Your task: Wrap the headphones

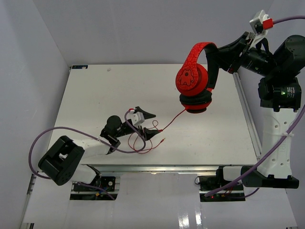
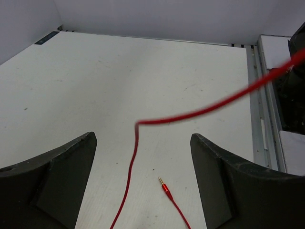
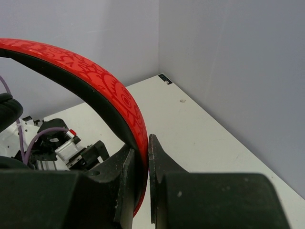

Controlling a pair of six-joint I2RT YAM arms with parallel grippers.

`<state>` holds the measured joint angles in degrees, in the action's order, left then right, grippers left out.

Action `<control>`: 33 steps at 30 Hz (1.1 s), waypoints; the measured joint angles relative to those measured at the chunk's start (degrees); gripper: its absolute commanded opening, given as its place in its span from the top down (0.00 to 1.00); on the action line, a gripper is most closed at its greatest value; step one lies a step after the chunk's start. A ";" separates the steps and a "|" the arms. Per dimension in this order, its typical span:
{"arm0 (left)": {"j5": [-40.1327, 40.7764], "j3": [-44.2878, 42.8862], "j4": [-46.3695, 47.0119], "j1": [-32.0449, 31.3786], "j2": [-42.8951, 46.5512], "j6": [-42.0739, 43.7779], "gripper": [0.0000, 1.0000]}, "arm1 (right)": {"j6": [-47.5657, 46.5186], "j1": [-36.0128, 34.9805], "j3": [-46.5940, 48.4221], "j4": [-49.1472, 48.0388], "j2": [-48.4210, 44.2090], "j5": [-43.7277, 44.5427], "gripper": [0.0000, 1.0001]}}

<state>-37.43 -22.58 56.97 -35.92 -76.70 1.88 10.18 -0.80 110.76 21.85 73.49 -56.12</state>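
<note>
The red headphones [image 1: 194,78] hang above the table's right half, held up by their patterned red band [image 3: 119,98]. My right gripper [image 1: 220,52] is shut on that band, its jaws pinching it from both sides. The thin red cable [image 1: 171,119] runs down from the lower ear cup to loose loops on the table. My left gripper [image 1: 148,125] is open low over those loops. In the left wrist view the cable [image 2: 131,171] and its gold plug [image 2: 164,185] lie between the wide-apart fingers [image 2: 71,167], not gripped.
Thick purple robot cables [image 1: 47,133] loop beside the left arm and along the right arm's base. A metal rail [image 1: 248,114] runs down the table's right edge. White walls close in the back and sides.
</note>
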 measured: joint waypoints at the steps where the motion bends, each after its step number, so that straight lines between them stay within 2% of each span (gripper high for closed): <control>1: -0.54 -0.60 1.53 -0.30 -1.44 -1.02 0.12 | 0.01 -0.01 0.00 -0.07 -0.01 0.00 0.92; 4: -2.17 -2.33 5.37 -1.38 -5.46 -3.51 0.15 | 0.09 0.00 -0.02 -0.37 -0.02 -0.02 0.92; 6: -2.45 -3.78 6.52 -2.13 -7.84 -4.43 0.21 | 0.15 -0.02 -0.11 -0.56 -0.03 -0.11 0.92; 7: -2.52 -4.49 7.15 -2.49 -8.94 -4.82 0.27 | 0.18 -0.02 -0.22 -0.68 -0.04 -0.19 0.92; 10: -2.91 -6.58 8.92 -3.20 -12.24 -6.86 0.61 | 0.19 -0.02 -0.80 -0.97 -0.09 -0.35 0.92; 11: -3.11 -7.33 9.38 -3.33 -13.27 -7.60 0.78 | 0.14 -0.02 -1.10 -0.97 -0.15 -0.39 0.92; 13: -3.43 -8.28 9.66 -3.36 -14.69 -9.09 0.96 | -0.10 0.31 -1.60 -0.95 -0.19 -0.45 0.92; 14: -3.53 -8.26 9.71 -3.36 -14.80 -9.49 1.00 | -0.29 0.70 -1.87 -0.83 -0.32 -0.42 0.92; 19: -2.61 -5.38 8.91 -3.30 -11.38 -9.68 1.00 | -1.84 3.14 -4.20 -0.79 -1.07 -0.09 0.92; 22: -1.95 -3.49 3.12 -3.25 -5.69 -7.62 1.00 | -4.75 3.48 -5.49 0.91 -1.14 0.47 0.92; 26: -0.67 -5.59 -12.52 -2.70 2.78 -0.47 1.00 | -17.03 3.11 -5.44 9.55 -0.50 1.63 0.92; 28: -0.51 -9.96 -23.70 -1.76 4.80 3.97 1.00 | -24.07 1.45 -5.56 14.41 -0.28 4.22 0.92; 30: 0.16 -15.53 -34.33 -0.69 4.92 8.42 1.00 | -31.26 -1.75 -7.01 17.94 -0.67 8.36 0.92; 33: 2.31 -23.70 -48.96 0.81 4.37 14.31 1.00 | -38.91 -9.40 -15.11 19.39 -4.17 18.59 0.92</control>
<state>-35.12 -46.28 8.02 -35.11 -72.33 16.19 -28.73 -10.20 95.65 41.24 69.33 -37.53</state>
